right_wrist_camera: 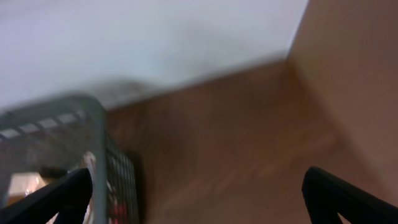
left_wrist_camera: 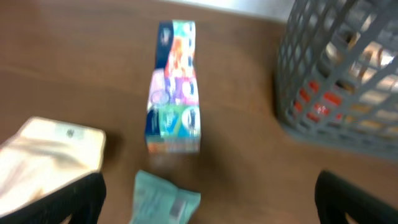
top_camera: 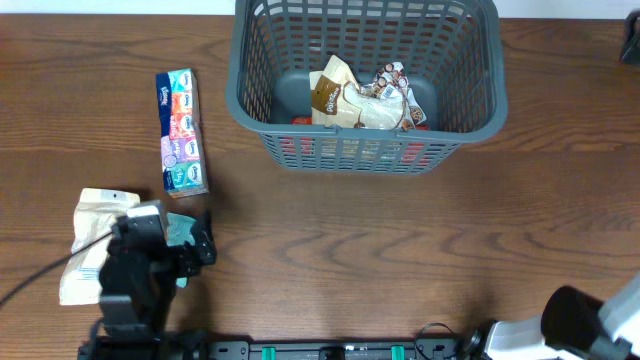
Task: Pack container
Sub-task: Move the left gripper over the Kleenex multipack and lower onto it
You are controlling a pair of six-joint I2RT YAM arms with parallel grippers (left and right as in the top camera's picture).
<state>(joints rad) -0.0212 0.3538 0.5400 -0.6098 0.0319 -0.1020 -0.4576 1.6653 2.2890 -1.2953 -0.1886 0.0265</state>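
The dark grey slotted basket (top_camera: 365, 75) stands at the back centre and holds a cream and brown snack bag (top_camera: 345, 100) and other packets. It also shows in the left wrist view (left_wrist_camera: 339, 74) and the right wrist view (right_wrist_camera: 93, 155). A colourful tissue pack (top_camera: 181, 132) lies on the table left of it, also in the left wrist view (left_wrist_camera: 175, 87). A teal packet (left_wrist_camera: 165, 199) lies on the table below my open left gripper (left_wrist_camera: 208, 208), with a cream pouch (top_camera: 95, 245) beside it. My right gripper (right_wrist_camera: 199, 199) is open and empty, high above the table.
The wooden table (top_camera: 400, 250) has a wide bare stretch between the basket and the front edge. A dark object (top_camera: 630, 40) sits at the far right edge. A white wall (right_wrist_camera: 143, 37) lies behind the table.
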